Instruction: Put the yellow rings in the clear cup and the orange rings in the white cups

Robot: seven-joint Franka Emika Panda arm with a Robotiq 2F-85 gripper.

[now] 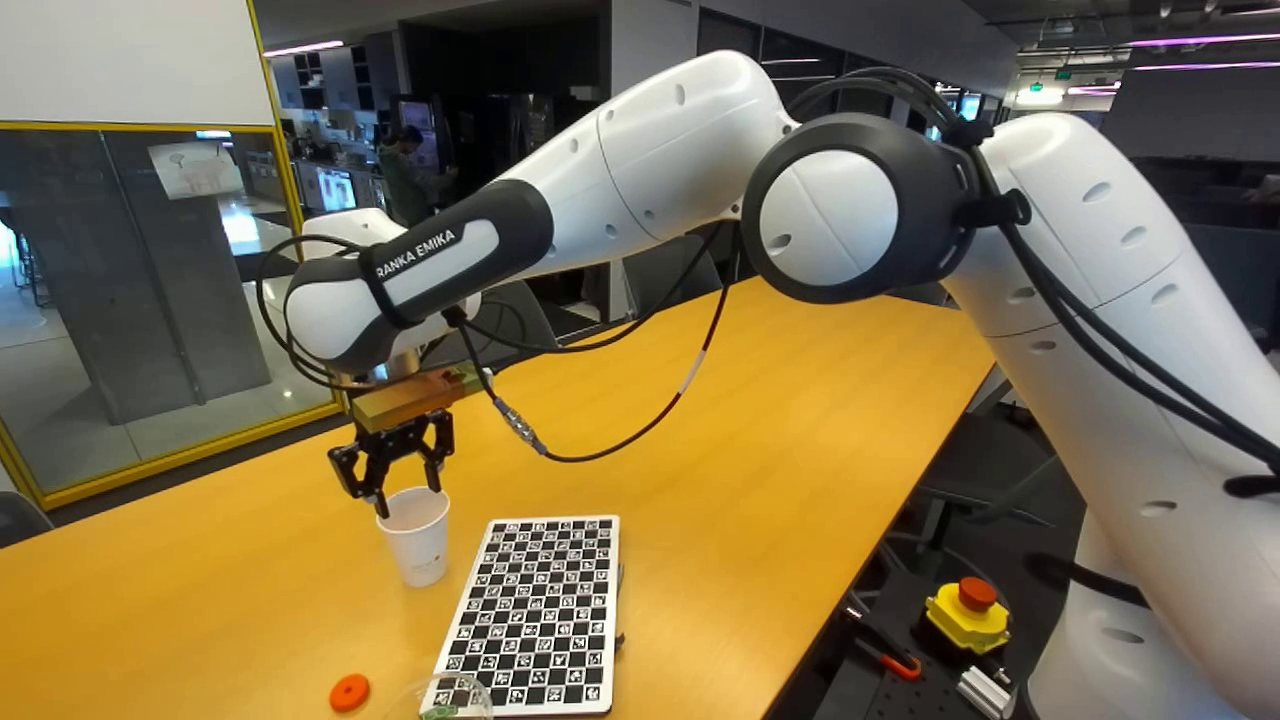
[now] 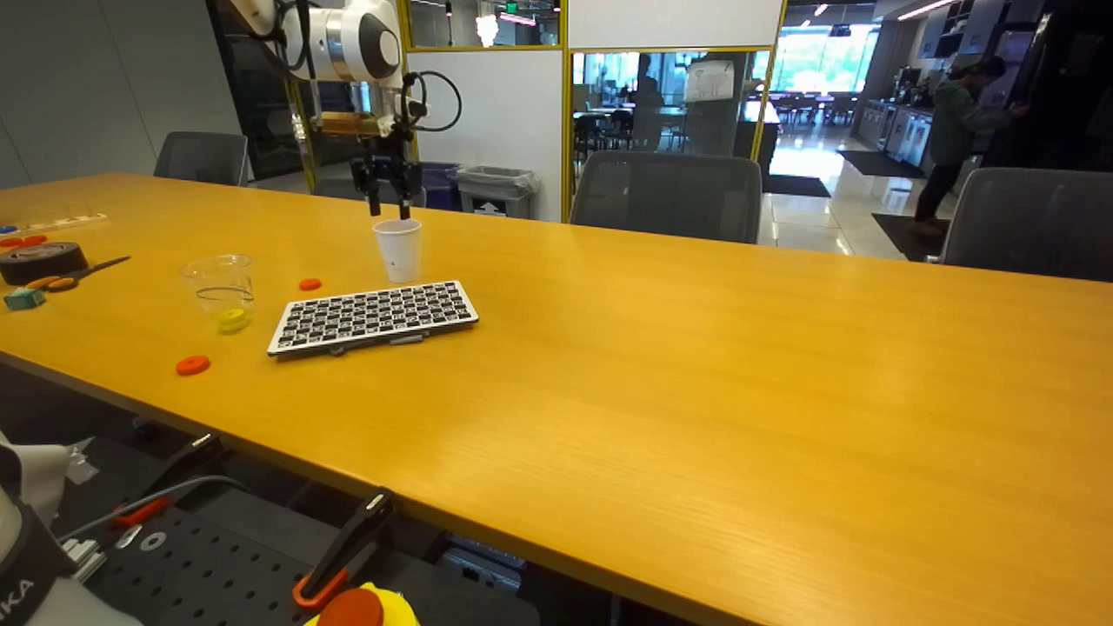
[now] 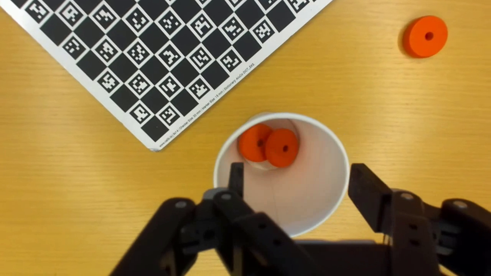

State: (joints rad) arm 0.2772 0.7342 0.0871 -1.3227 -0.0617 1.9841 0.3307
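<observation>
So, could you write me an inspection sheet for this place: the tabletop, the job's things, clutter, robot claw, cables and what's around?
Surface: wood-toned table; spills: nothing seen.
Job's things: white cup upright, two orange rings inside; another orange ring lies loose nearby. Yellow rings show at the clear cup's base; whether inside it, I cannot tell.
Clutter: checkered board, black roll, scissors and green block.
Gripper: open above the white cup, nothing held.
Cables: black cables loop below the arm; snags: nothing seen.
Surroundings: chairs, a bin and a person in the background; yellow box with a red button beside the table.
</observation>
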